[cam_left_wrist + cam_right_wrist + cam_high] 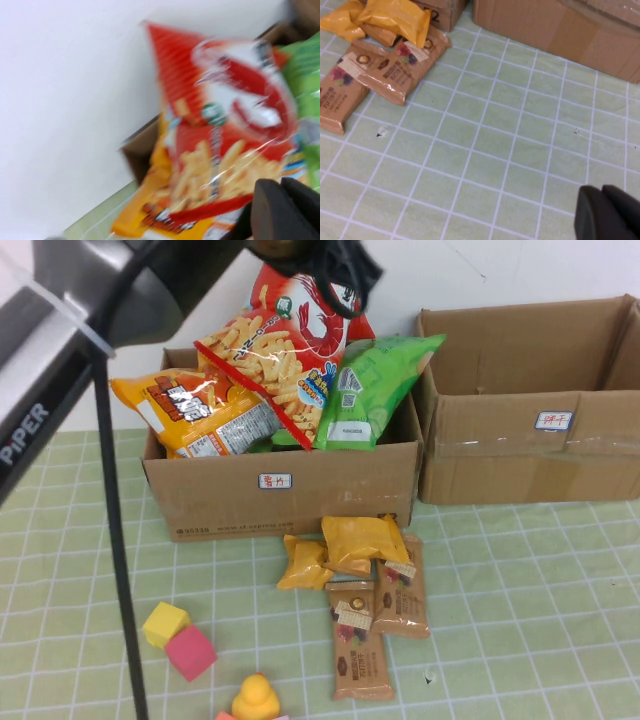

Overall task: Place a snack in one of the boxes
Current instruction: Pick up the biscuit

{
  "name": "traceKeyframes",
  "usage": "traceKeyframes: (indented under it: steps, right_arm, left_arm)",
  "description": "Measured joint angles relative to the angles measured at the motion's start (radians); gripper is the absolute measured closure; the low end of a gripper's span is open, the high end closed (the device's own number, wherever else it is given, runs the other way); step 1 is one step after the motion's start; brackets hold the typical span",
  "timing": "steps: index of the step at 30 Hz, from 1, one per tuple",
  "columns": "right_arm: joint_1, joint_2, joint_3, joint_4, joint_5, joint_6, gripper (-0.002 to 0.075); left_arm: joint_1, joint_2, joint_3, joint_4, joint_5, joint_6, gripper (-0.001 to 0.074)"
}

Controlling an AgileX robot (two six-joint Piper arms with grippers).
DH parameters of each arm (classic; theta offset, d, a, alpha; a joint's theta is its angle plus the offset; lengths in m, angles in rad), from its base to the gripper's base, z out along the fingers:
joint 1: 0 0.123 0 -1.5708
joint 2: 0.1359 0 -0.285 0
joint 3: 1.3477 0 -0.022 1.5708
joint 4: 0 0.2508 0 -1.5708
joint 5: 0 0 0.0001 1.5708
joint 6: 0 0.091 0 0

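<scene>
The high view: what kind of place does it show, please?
Probably a robot test bench for sorting snacks, not a shop: two labelled cardboard boxes on a green checked tablecloth, loose snack packets, toy blocks.

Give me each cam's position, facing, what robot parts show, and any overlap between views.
High: raised on the robot's side, angled down at the left box full of snack bags, the right box and loose snacks on the green mat; the left arm crosses it.
Left wrist: above the left box, close on the red shrimp-chip bag; left gripper shut.
Right wrist: low over the mat, facing the brown bars; right gripper shut.
Shared: the high and left wrist views both show the red bag; the high and right wrist views both show the bars.
</scene>
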Motion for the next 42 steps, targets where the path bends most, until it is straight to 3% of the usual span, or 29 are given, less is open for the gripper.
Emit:
traceKeyframes:
  steps: [7, 13, 22, 31, 34, 40, 42]
  right_arm:
    - [0.000, 0.000, 0.000, 0.000, 0.000, 0.000, 0.0727]
    - [0.000, 0.000, 0.013, 0.000, 0.000, 0.000, 0.0727]
    - [0.000, 0.000, 0.016, 0.000, -0.038, 0.000, 0.0727]
    - [0.000, 0.000, 0.016, 0.000, -0.046, 0.000, 0.0727]
    - [0.000, 0.000, 0.018, 0.000, -0.046, 0.000, 0.0727]
    - [0.000, 0.000, 0.018, 0.000, -0.046, 0.000, 0.0727]
    - [0.000, 0.000, 0.018, 0.000, -0.046, 0.000, 0.0727]
  left_arm:
    - [0.002, -0.066, 0.072, -0.045, 0.027, 0.000, 0.0736]
    - [0.002, -0.154, 0.357, -0.081, 0.005, -0.035, 0.0736]
    - [0.002, -0.241, 0.891, -0.158, -0.225, -0.216, 0.0736]
    - [0.002, -0.185, 1.074, -0.467, -0.563, -0.231, 0.0731]
    - [0.002, -0.116, 1.075, -0.513, -0.636, -0.231, 0.0650]
    - [0.002, -0.002, 1.075, -0.558, -0.705, -0.182, 0.0245]
    - [0.002, 0.035, 1.063, -0.562, -0.705, -0.177, 0.0162]
